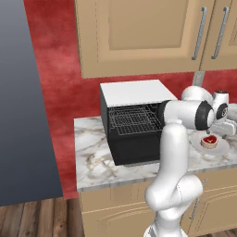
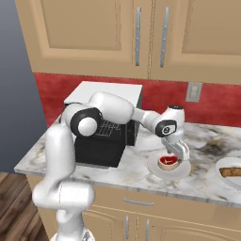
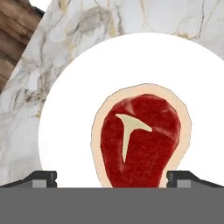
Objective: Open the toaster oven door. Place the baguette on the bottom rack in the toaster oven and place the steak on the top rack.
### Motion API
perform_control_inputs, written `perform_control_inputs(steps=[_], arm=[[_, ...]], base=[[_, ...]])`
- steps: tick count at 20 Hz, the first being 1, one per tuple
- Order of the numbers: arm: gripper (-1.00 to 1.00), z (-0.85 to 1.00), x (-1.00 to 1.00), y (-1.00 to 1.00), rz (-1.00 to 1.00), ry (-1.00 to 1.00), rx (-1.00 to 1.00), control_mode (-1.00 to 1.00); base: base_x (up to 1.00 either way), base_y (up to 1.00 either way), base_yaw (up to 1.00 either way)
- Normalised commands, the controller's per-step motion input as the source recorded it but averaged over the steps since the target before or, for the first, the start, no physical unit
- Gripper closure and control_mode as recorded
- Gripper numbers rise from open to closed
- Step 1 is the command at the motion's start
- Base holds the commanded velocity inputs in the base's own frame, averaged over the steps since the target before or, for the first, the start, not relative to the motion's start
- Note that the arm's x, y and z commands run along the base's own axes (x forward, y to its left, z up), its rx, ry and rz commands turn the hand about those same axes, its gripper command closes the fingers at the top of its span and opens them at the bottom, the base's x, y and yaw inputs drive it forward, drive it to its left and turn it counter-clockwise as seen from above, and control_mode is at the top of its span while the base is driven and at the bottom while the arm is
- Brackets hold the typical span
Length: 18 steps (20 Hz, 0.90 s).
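The black toaster oven (image 1: 132, 95) (image 2: 104, 94) stands on the counter with its door (image 1: 136, 149) (image 2: 100, 151) folded down open. Inside it I see the top rack (image 1: 131, 114) and the bottom rack (image 1: 137, 127). The steak (image 1: 210, 140) (image 2: 168, 163) (image 3: 140, 140), red with a pale rim, lies on a white plate (image 2: 157, 170) (image 3: 78, 109) to the right of the oven. My gripper (image 1: 217, 133) (image 2: 177, 153) (image 3: 111, 180) hovers just above the steak, open, one fingertip (image 3: 43, 178) on each side of it. The baguette (image 2: 232, 172) lies on a second plate at the far right.
The marble counter (image 1: 95, 159) (image 2: 207, 141) has free room left of and in front of the oven. Wall cabinets (image 2: 136, 33) hang above, over a red backsplash with an outlet (image 2: 193, 92). The second plate (image 2: 225, 179) sits at the counter's right end.
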Motion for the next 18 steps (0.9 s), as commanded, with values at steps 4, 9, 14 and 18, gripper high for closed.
perform_control_inputs(steps=[4, 9, 14, 18], arm=[[-1.00, -0.01, 0.18, -0.19, 0.00, 0.05, 0.16, -1.00], [-1.00, -0.28, 0.02, -0.02, 0.00, 0.06, 0.12, -1.00], [-1.00, -0.35, -0.16, 0.20, 0.00, 0.01, 0.04, -1.00], [-1.00, -0.18, -0.04, 0.31, 0.00, 0.00, 0.01, -1.00]], base=[[0.00, 0.00, 0.00], [0.00, 0.00, 0.00], [0.00, 0.00, 0.00], [0.00, 0.00, 0.00]])
